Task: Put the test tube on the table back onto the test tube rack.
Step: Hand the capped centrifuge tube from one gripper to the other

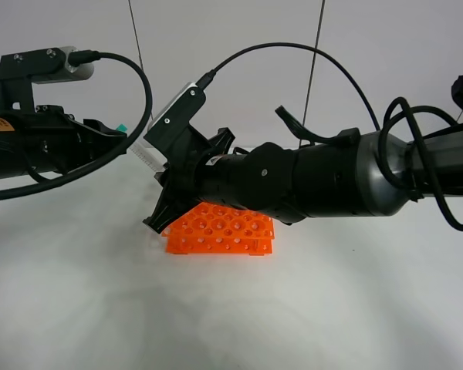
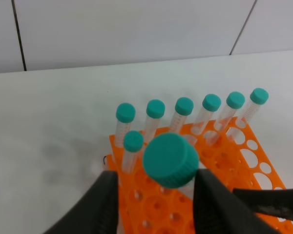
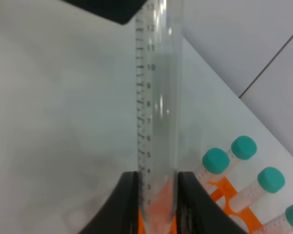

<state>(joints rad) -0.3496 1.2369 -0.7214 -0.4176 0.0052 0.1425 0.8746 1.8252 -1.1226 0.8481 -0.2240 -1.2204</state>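
The test tube is a clear graduated tube held in the air above the orange test tube rack. My right gripper is shut on its lower part. Its teal cap sits between the fingers of my left gripper, which stand slightly apart from it, with a gap showing on one side. In the exterior view the tube slants from the left gripper down to the right gripper. The rack stands on the white table.
Several teal-capped tubes stand in the rack's far rows, with open holes nearer my grippers. The right arm reaches across the middle and hides the rack's back. A white tiled wall rises behind the table.
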